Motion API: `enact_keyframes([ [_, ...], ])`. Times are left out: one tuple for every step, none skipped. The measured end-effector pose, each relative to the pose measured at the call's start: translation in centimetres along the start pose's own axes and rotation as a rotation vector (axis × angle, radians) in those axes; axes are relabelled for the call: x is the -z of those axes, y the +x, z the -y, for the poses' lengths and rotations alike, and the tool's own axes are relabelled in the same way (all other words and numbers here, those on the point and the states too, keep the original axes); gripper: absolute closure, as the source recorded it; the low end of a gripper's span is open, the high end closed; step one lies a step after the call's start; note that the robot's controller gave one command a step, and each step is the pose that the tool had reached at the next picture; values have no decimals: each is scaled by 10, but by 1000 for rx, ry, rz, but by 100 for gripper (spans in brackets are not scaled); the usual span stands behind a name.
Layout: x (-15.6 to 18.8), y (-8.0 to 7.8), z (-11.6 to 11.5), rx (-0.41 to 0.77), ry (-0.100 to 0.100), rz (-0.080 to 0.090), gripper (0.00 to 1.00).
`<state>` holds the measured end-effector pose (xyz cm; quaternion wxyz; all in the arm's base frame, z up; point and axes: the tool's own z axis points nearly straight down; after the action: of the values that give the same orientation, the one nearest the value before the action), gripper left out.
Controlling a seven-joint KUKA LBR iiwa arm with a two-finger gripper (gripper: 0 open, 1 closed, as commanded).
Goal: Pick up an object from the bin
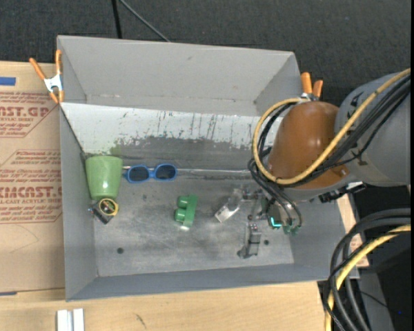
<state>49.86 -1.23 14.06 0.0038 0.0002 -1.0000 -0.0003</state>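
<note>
Orange wrist cover (307, 143), gripper (251, 240) low over bin (179, 74) floor, right side, grip unreadable, small clear piece (226, 212) just beside

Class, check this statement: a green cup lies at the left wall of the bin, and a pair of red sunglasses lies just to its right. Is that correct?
Not quite: the sunglasses are blue, not red. The camera view shows them lying just to the right of the green cup, which lies at the left wall of the bin, as stated.
</note>
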Motion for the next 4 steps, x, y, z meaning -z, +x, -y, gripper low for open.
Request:
enact_keyframes([
  [84,-22,-13,176,1,15,0],
  [-48,-49,-9,8,-1,2,0],
  [-72,-77,24,-29,1,9,0],
  [-71,-77,23,-26,0,9,100],
])
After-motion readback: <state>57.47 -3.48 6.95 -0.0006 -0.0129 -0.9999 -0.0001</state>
